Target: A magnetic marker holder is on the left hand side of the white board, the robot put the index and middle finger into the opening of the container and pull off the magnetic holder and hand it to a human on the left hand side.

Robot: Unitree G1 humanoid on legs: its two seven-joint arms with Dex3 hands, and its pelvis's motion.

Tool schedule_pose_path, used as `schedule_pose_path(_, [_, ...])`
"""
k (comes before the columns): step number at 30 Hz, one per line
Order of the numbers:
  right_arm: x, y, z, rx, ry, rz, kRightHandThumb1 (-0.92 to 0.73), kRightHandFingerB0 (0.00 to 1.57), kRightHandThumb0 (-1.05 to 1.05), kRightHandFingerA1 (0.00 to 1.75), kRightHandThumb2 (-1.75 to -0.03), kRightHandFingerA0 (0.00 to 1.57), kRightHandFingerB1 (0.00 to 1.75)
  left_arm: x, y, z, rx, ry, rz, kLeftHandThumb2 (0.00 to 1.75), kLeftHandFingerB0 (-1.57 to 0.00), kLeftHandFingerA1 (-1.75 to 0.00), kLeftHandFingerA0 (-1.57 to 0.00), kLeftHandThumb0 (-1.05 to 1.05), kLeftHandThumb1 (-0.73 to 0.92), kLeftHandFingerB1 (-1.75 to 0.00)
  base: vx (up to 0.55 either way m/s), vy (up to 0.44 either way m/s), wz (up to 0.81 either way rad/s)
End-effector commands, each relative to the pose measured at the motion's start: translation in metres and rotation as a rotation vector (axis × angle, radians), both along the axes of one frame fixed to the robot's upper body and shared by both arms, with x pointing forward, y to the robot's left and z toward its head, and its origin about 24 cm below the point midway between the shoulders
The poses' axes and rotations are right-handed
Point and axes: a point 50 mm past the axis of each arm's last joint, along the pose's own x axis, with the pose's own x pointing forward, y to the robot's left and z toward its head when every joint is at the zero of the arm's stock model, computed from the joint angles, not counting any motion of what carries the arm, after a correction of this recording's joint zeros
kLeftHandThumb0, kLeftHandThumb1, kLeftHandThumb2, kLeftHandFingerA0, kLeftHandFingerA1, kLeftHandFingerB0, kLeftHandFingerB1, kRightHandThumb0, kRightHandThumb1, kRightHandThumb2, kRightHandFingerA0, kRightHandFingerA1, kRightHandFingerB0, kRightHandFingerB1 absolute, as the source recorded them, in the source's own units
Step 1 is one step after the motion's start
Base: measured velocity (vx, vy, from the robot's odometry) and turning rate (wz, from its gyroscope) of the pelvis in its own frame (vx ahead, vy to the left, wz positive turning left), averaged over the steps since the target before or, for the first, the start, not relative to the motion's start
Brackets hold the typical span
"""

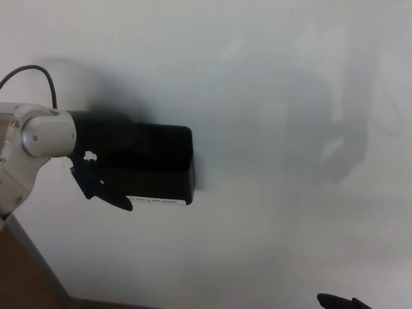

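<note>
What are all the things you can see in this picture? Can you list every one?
whiteboard: one, white, fills nearly the whole picture.
magnetic marker holder: one, black box with a small white label along its lower edge, on the board at the left.
brown surface: one patch, bottom left corner, past the board's grey edge.
cable: one, thin and dark, looping above the left wrist.
left hand: one, black, on a white wrist, at the holder's left side.
right hand: only a black tip, bottom edge at the right.
</note>
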Motion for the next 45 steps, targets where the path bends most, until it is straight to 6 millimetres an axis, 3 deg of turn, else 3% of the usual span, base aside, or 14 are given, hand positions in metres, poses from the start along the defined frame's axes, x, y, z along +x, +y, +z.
schedule_pose_path(1, [0.004,-0.007,0.004,-0.013,-0.023,-0.017,-0.72,0.68,-0.53,0.46,-0.62,0.73,0.45,0.002,0.004,0.004,0.074,-0.012,0.037,0.82,-0.14,-0.66,-0.72,-0.81,0.45,-0.37,0.00,0.000,0.00])
schedule_pose_path(2, [0.005,-0.007,0.004,-0.020,-0.022,-0.015,-0.73,0.68,-0.54,0.46,-0.62,0.73,0.45,0.003,-0.002,0.005,0.076,-0.004,0.032,0.57,-0.18,-0.54,-0.70,-0.79,0.53,-0.28,0.00,0.000,0.00])
schedule_pose_path(6, [0.005,-0.007,0.004,-0.016,-0.027,-0.018,-0.72,0.68,-0.54,0.47,-0.62,0.73,0.45,0.004,-0.017,0.006,0.073,0.002,-0.008,0.82,-0.13,-0.52,-0.54,-0.90,0.49,-0.34,0.00,0.000,0.00])
schedule_pose_path(8, [0.006,-0.007,0.005,-0.019,-0.029,-0.019,-0.73,0.68,-0.54,0.46,-0.62,0.73,0.45,0.004,-0.025,0.006,0.073,-0.001,-0.029,0.57,-0.20,-0.40,-0.53,-0.81,0.53,-0.28,0.00,0.000,0.00])
schedule_pose_path(9, [0.007,-0.007,0.005,-0.021,-0.028,-0.020,-0.73,0.69,-0.54,0.46,-0.62,0.72,0.45,0.004,-0.029,0.006,0.077,-0.001,-0.037,0.82,-0.16,-0.49,-0.51,-0.92,0.51,-0.34,0.00,0.000,0.00])
schedule_pose_path(14, [0.008,-0.009,0.005,-0.019,-0.029,-0.022,-0.73,0.69,-0.54,0.47,-0.62,0.74,0.45,0.002,-0.043,0.004,0.130,0.002,-0.084,0.58,-0.20,-0.44,-0.60,-0.81,0.54,-0.28,0.00,0.000,0.00])
schedule_pose_path(15, [0.007,-0.008,0.005,-0.016,-0.032,-0.023,-0.73,0.69,-0.53,0.47,-0.62,0.74,0.45,0.001,-0.046,0.003,0.142,0.003,-0.098,0.83,-0.20,-0.52,-0.55,-0.91,0.51,-0.37,0.00,0.000,0.00])
schedule_pose_path(18, [0.008,-0.009,0.006,-0.015,-0.038,-0.024,-0.73,0.69,-0.53,0.47,-0.62,0.74,0.45,0.001,-0.050,-0.003,0.177,0.008,-0.124,0.58,-0.22,-0.45,-0.63,-0.78,0.54,-0.28,0.00,0.000,0.00])
schedule_pose_path(26, [0.012,-0.008,0.007,-0.015,-0.041,-0.020,-0.73,0.69,-0.55,0.47,-0.62,0.75,0.46,-0.008,-0.059,-0.030,0.278,-0.050,-0.196,0.71,-0.36,-0.79,-0.73,-0.45,0.41,-0.44,0.00,0.000,0.00])
schedule_pose_path(31, [0.014,-0.006,0.008,-0.005,-0.048,-0.018,-0.73,0.70,-0.54,0.47,-0.62,0.75,0.46,-0.013,-0.057,-0.045,0.419,-0.079,-0.239,0.57,-0.73,-0.96,-0.71,-0.23,0.62,-0.47,0.00,0.000,0.00])
schedule_pose_path(32, [0.016,-0.006,0.009,-0.002,-0.055,-0.015,-0.73,0.70,-0.53,0.48,-0.62,0.77,0.46,-0.011,-0.055,-0.050,0.478,-0.065,-0.230,0.85,-0.58,-0.95,-0.74,-0.28,0.50,-0.64,0.00,0.000,0.00])
schedule_pose_path(35, [0.018,-0.006,0.010,-0.001,-0.059,-0.012,-0.73,0.70,-0.52,0.49,-0.62,0.77,0.47,-0.010,-0.050,-0.054,0.536,-0.056,-0.224,0.60,-0.53,-0.58,-0.66,-0.30,0.72,-0.46,0.00,0.000,0.00])
schedule_pose_path(44, [0.022,-0.006,0.011,0.013,-0.059,-0.012,-0.72,0.69,-0.51,0.51,-0.62,0.80,0.47,-0.004,-0.035,-0.058,0.494,0.074,-0.155,0.65,-0.50,-0.46,-0.52,-0.35,0.85,-0.43,0.00,0.000,0.00])
schedule_pose_path(45, [0.022,-0.006,0.011,0.014,-0.058,-0.013,-0.73,0.69,-0.52,0.51,-0.62,0.81,0.47,-0.003,-0.034,-0.058,0.447,0.090,-0.149,0.64,-0.60,-0.86,-0.57,-0.31,0.82,-0.54,0.00,0.000,0.00])
